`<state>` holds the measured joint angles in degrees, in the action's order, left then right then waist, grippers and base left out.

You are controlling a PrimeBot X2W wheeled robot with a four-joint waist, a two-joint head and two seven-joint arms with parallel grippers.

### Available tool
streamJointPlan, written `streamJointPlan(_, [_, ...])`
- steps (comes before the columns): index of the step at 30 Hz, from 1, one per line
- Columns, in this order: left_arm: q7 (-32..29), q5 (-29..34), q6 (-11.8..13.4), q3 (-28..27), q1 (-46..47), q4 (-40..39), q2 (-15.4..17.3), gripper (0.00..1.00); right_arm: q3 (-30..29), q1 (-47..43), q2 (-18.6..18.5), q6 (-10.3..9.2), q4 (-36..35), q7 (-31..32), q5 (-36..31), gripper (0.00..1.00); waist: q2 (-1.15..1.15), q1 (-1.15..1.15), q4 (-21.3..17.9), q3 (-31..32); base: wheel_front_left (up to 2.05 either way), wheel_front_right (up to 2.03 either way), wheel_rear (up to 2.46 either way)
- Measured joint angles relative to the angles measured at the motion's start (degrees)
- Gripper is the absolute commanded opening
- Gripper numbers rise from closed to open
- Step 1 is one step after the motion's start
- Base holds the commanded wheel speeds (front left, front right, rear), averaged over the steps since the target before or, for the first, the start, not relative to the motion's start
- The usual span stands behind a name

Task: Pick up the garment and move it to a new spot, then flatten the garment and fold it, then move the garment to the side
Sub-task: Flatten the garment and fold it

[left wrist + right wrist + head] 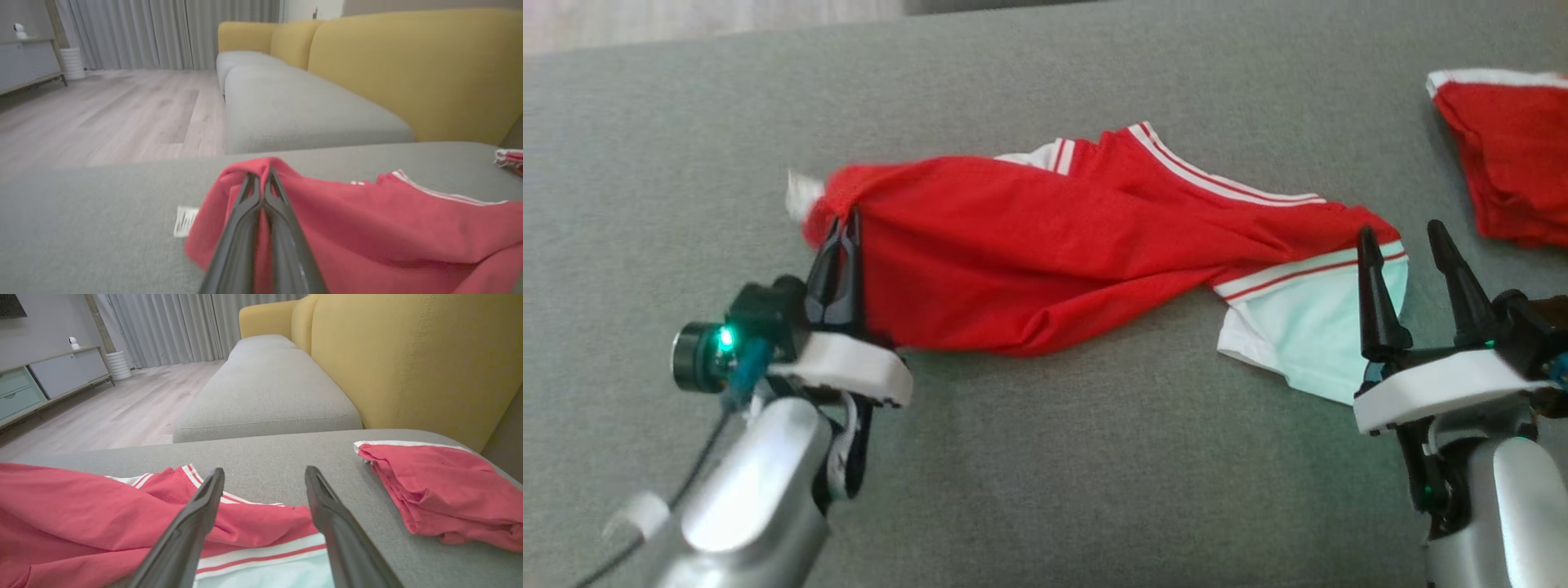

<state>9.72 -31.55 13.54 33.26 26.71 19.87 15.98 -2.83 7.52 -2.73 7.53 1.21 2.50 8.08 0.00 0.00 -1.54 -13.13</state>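
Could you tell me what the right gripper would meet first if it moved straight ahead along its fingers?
Probably the grey cushion, just beyond the striped edge of the garment. The open right gripper hangs low over that edge, so it might brush the fabric first; depth is unclear.

Soft matt red cloth garment [1054, 261], white-trimmed, on a coarse-woven grey fabric cushion [1054, 474]; the left gripper [848, 222] is smooth dark plastic, faintly glossy.

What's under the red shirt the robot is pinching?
The grey sofa cushion lies under the red shirt. A white label pokes out beside the left gripper. Anything else beneath the cloth is hidden.
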Motion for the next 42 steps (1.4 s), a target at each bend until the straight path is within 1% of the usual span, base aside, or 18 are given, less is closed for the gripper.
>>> streamJointPlan(3, [2.0, 2.7, 2.2, 0.5, -2.2, -5.7, 0.7, 0.00, -0.5, -0.1, 0.0, 0.00, 0.3, -0.1, 0.1, 1.00, 0.00, 0.00, 0.9, 1.1, 0.00, 0.00, 0.00])
streamJointPlan(6, [3.0, 6.8, 4.9, 1.5, -3.7, -12.4, 2.9, 0.00, -1.0, -0.3, 0.0, 0.00, 0.3, -0.4, 0.3, 1.00, 0.00, 0.00, 1.6, 2.2, 0.00, 0.00, 0.00])
streamJointPlan(9, [3.0, 12.1, 7.8, 3.0, -4.6, -20.0, 5.4, 0.00, -1.5, -1.2, 0.0, 0.00, 0.3, -0.4, 0.5, 1.00, 0.00, 0.00, 1.8, 3.0, 0.00, 0.00, 0.00])
streamJointPlan(10, [3.0, 12.1, 7.8, 3.0, -4.6, -20.0, 5.4, 0.00, -1.5, -1.2, 0.0, 0.00, 0.3, -0.4, 0.5, 1.00, 0.00, 0.00, 1.8, 3.0, 0.00, 0.00, 0.00])
streamJointPlan(13, [2.2, 17.4, 9.8, 4.9, -4.9, -27.0, 7.7, 0.00, -2.5, -2.2, 0.0, 0.00, 0.4, -0.5, 0.5, 1.00, 0.00, 0.00, 1.6, 3.4, 0.00, 0.00, 0.00])
streamJointPlan(14, [0.9, 20.3, 10.7, 5.8, -4.8, -31.3, 8.9, 0.00, -3.2, -2.4, 0.0, 0.00, 0.4, -0.5, 0.5, 1.00, 0.00, 0.00, 1.4, 3.4, 0.00, 0.00, 0.00])
streamJointPlan(17, [-2.2, 22.3, 11.2, 6.2, -4.4, -34.7, 9.4, 0.00, -3.6, -2.4, 0.0, 0.00, 0.4, -0.5, 0.5, 1.00, 0.00, 0.00, 0.8, 3.1, 0.00, 0.00, 0.00])
streamJointPlan(19, [-4.1, 22.3, 11.0, 6.4, -3.6, -34.8, 9.4, 0.00, -3.7, -2.4, 0.0, 0.00, 0.3, -0.6, 0.5, 1.00, 0.00, 0.00, 0.4, 2.5, 0.00, 0.00, 0.00])
streamJointPlan(21, [-4.3, 20.5, 10.1, 5.8, -2.2, -33.0, 9.3, 0.00, -3.6, -2.3, 0.1, 0.00, 0.2, -0.6, 0.5, 1.00, 0.00, 0.00, -0.1, 1.8, 0.00, 0.00, 0.00])
streamJointPlan(23, [-4.6, 17.5, 8.3, 4.6, -0.2, -28.7, 9.3, 0.00, -3.3, -2.1, 0.1, 0.00, 0.2, -0.6, 0.5, 1.00, 0.00, 0.00, -0.5, 0.8, 0.00, 0.00, 0.00])
streamJointPlan(26, [-4.6, 14.2, 3.9, 2.8, 3.5, -20.6, 10.5, 0.00, -2.5, -1.3, 0.1, 0.00, 0.1, -0.6, 0.8, 1.00, 0.00, 0.00, -1.5, -1.1, 0.00, 0.00, 0.00])
streamJointPlan(29, [-4.5, 13.9, -0.2, 1.7, 8.9, -13.9, 13.1, 0.00, -1.2, 1.5, 0.1, 0.00, 0.1, -1.1, 1.0, 1.00, 0.00, 0.01, -2.7, -3.5, 0.00, 0.00, 0.00])
streamJointPlan(31, [-4.5, 13.8, -2.2, 0.8, 13.1, -10.7, 14.3, 0.00, -0.4, 3.6, 0.1, 0.00, 0.1, -1.6, 1.0, 1.00, 0.00, 0.01, -3.6, -5.1, 0.00, 0.00, 0.00])
streamJointPlan(36, [-4.8, 13.0, -5.8, -0.3, 21.6, -3.0, 14.7, 0.00, 1.5, 5.9, 0.1, 0.00, 1.7, -3.2, 2.2, 1.00, 0.00, 0.02, -6.3, -8.4, 0.00, 0.00, 0.00])
streamJointPlan(37, [-5.2, 12.2, -6.6, -0.4, 22.3, -1.2, 14.6, 0.00, 2.1, 6.1, 0.1, 0.00, 2.2, -3.5, 2.4, 1.00, 0.00, 0.02, -6.8, -8.9, 0.00, 0.00, 0.00])
streamJointPlan(40, [-5.7, 10.3, -8.1, -0.7, 22.8, 3.5, 13.9, 0.00, 2.9, 6.4, 0.1, 0.00, 3.5, -4.4, 3.1, 1.00, 0.00, 0.02, -8.4, -10.2, 0.00, 0.00, 0.00])
streamJointPlan(41, [-5.6, 9.5, -8.4, -1.0, 22.7, 4.7, 13.5, 0.40, 3.1, 6.5, 0.1, 0.00, 3.8, -4.6, 3.1, 1.00, 0.00, 0.02, -8.9, -10.5, 0.00, 0.00, 0.00])
streamJointPlan(42, [-5.3, 8.7, -9.0, -1.5, 22.7, 5.6, 13.2, 1.00, 3.1, 6.7, 0.1, 0.00, 4.3, -5.0, 3.1, 1.00, 0.00, 0.02, -9.2, -10.8, 0.00, 0.00, 0.00])
